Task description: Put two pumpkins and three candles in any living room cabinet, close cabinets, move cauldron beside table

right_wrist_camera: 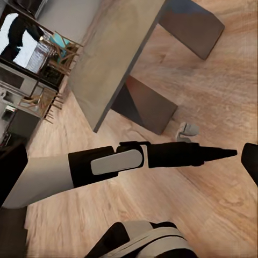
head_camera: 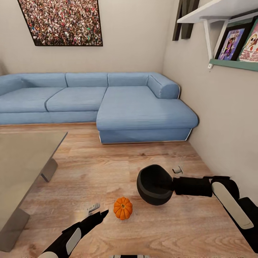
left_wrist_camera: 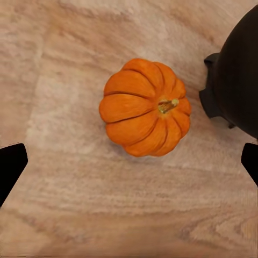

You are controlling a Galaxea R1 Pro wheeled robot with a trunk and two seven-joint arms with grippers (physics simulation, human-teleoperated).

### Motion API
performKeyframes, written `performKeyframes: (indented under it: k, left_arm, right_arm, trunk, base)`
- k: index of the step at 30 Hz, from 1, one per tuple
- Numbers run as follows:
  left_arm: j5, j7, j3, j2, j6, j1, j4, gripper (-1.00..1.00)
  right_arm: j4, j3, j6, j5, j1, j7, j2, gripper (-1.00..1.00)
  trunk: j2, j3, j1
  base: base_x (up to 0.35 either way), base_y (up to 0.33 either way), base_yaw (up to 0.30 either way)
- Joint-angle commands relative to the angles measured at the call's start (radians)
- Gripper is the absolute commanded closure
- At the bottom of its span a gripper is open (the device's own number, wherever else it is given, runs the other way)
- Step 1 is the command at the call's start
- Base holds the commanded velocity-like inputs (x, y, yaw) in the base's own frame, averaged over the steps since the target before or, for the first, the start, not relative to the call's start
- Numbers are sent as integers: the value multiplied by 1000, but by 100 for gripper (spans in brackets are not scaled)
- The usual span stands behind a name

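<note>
Head view puts the pumpkin (head_camera: pixel 123 208) on the floor just right of the left gripper (head_camera: pixel 97 211), jaws spread wide and empty, while the right gripper (head_camera: pixel 176 179), jaws hidden, sits at the cauldron (head_camera: pixel 154 184).

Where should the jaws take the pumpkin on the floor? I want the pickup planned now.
Probably around the ribbed body of the pumpkin, coming from above: it lies free on the floor, stem tilted sideways, too short to hold. The cauldron stands close on one side.

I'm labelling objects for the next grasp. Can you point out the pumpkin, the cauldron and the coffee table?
pumpkin (left_wrist_camera: pixel 144 107), left wrist view: on its ribbed orange side, beside the stem.
cauldron (head_camera: pixel 154 184), head view: on its dark inside, below the rim.
coffee table (head_camera: pixel 21 157), head view: on the bare glass top.
</note>
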Motion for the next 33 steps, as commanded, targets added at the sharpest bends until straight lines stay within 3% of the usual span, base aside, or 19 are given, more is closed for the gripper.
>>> performKeyframes:
  k: [1,8,13,17,27,33]
  left_arm:
    - [8,-6,7,-1,11,0,-1,-100]
    - [7,-7,6,-1,12,0,-1,-100]
    - [7,-8,7,-1,18,0,-1,-100]
    - [6,-10,8,0,25,0,-1,-100]
    - [8,-28,7,1,50,-12,-7,-100]
    - [11,-31,8,0,115,-80,-5,-100]
  right_arm:
    - [0,16,3,-1,0,7,-2,-100]
    - [6,49,3,-2,12,29,-3,-100]
    - [22,53,3,-4,110,35,-5,-100]
    - [17,51,3,-6,152,52,-2,-100]
    - [19,46,3,-4,169,80,-5,-100]
    - [21,43,3,-5,170,81,-7,-100]
  trunk:
    - [-1,-5,0]
    - [-2,-32,3]
    - [-3,-51,6]
    - [-4,-67,7]
    - [-7,-105,12]
    - [-8,-129,15]
  base:
    - [0,0,0]
    - [0,0,0]
    - [0,0,0]
    - [0,0,0]
    - [0,0,0]
    - [0,0,0]
